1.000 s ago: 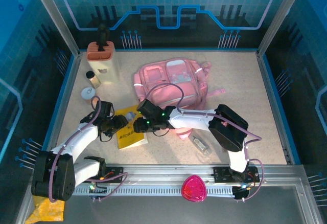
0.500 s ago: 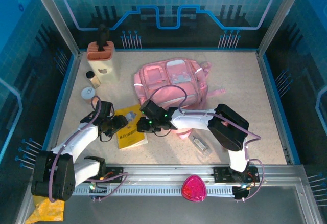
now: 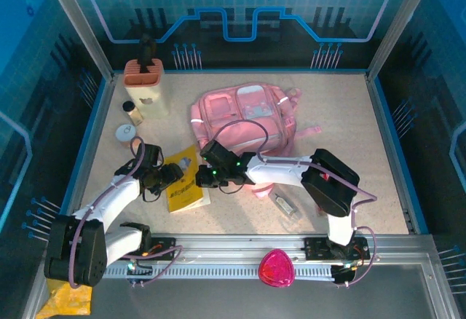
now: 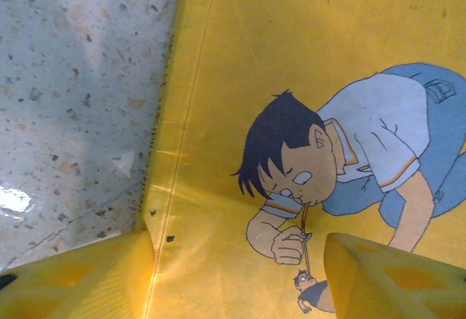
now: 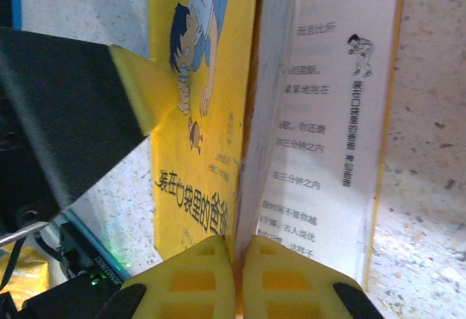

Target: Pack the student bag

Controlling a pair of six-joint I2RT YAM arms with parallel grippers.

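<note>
While the student bag (image 3: 244,119) lies at the far middle of the desk (image 3: 349,151), nothing looks packed yet (bag opening not visible). Right hand (image 5: 237,275) is pinched on the page edge of the yellow book (image 5: 211,64), which is partly open; left hand (image 4: 240,279) hangs wide apart over its cover. Judging by this, the book is still to go in.

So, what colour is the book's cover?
The book is bright yellow, with a cartoon boy in blue; clearest in the left wrist view.
</note>
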